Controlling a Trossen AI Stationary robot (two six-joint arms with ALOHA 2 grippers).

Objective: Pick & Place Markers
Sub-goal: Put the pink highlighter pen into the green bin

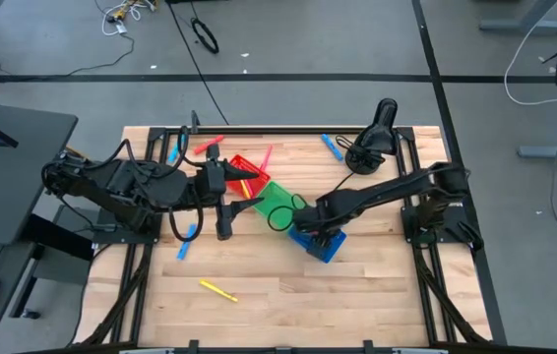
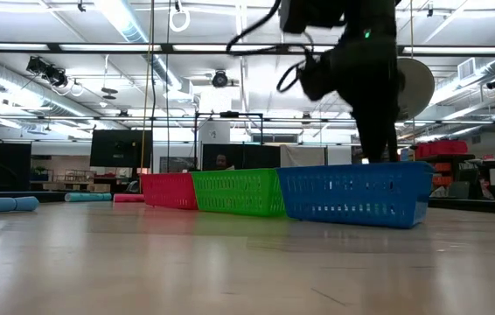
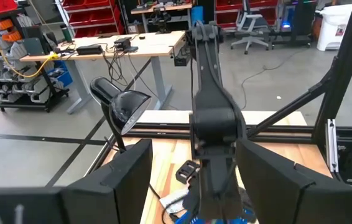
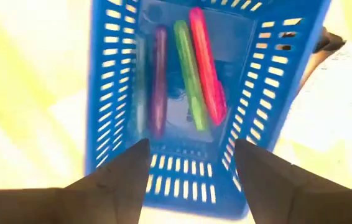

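Four markers lie side by side on the floor of the blue bin [image 4: 269,74]: a blue-teal marker, a purple marker [image 4: 158,81], a green marker [image 4: 188,74] and a pink marker [image 4: 207,68]. More markers lie loose on the wooden surface [image 1: 288,295]: a yellow marker [image 1: 218,291] near the front left, a blue marker [image 1: 186,242] by the left arm, and another blue marker [image 1: 331,147] at the far right. A few more lie in or by the red bin [image 1: 249,165].

The right fingers [image 4: 191,165] hang just above the blue bin and stand wide apart with nothing between them (the four markers are all down in the bin). The left fingers [image 1: 225,228] sit over the surface, left of the green bin [image 1: 277,203], which is between the red bin and the blue bin. They look partly apart in the left wrist view, and no marker shows in them.

What could go wrong? The two arms are close together over the bins, so they could bump if both reach for the same marker. The right fingers are low, so a quick sideways move could hit the bin wall and push the bin. The round loose markers could roll away if nudged.
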